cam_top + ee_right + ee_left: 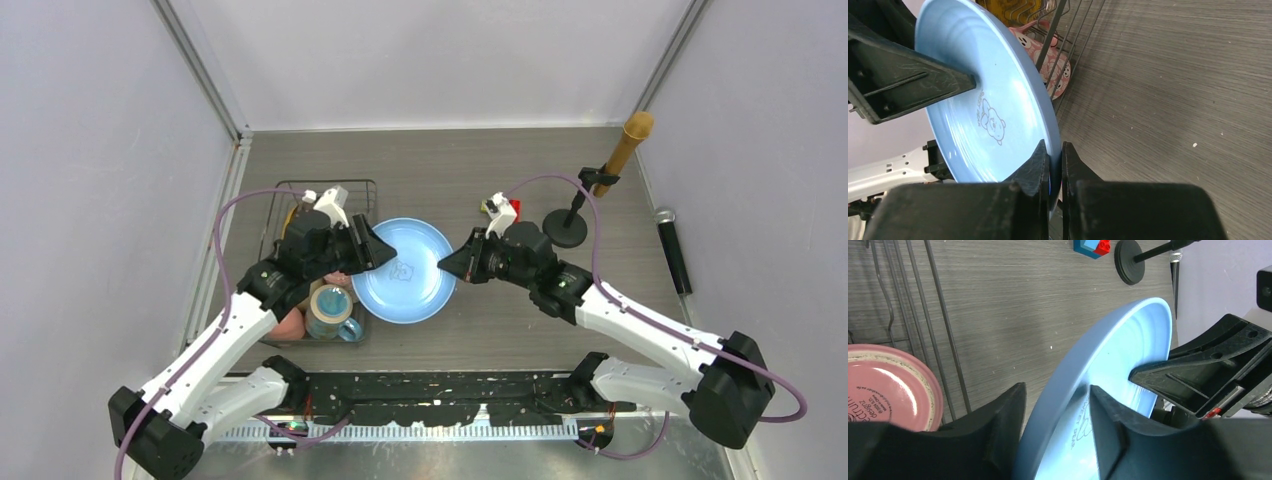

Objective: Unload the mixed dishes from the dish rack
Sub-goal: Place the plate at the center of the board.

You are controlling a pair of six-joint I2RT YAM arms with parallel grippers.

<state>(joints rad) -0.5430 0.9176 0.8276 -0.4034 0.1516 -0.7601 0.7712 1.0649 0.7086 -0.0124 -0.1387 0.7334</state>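
The light blue plate (pixel 405 270) hangs tilted above the table between both grippers, just right of the black wire dish rack (pixel 283 190). My right gripper (pixel 452 262) is shut on its right rim (pixel 993 100); the fingers pinch the edge in the right wrist view (pixel 1054 170). My left gripper (pixel 375 250) straddles the left rim (pixel 1113 355) with jaws wide apart (pixel 1055 435). In the rack are a blue mug upside down, a pink cup (pixel 290 325), a pink patterned mug (pixel 1048 55) and a yellow plate (pixel 1008 10).
A black microphone stand (pixel 570 225) with a tan-headed mic (pixel 628 140) stands right of the plate. A black microphone (pixel 672 250) lies by the right wall. Toy bricks (pixel 500 208) sit behind my right gripper. Rack bars (pixel 943 325) are close to my left gripper.
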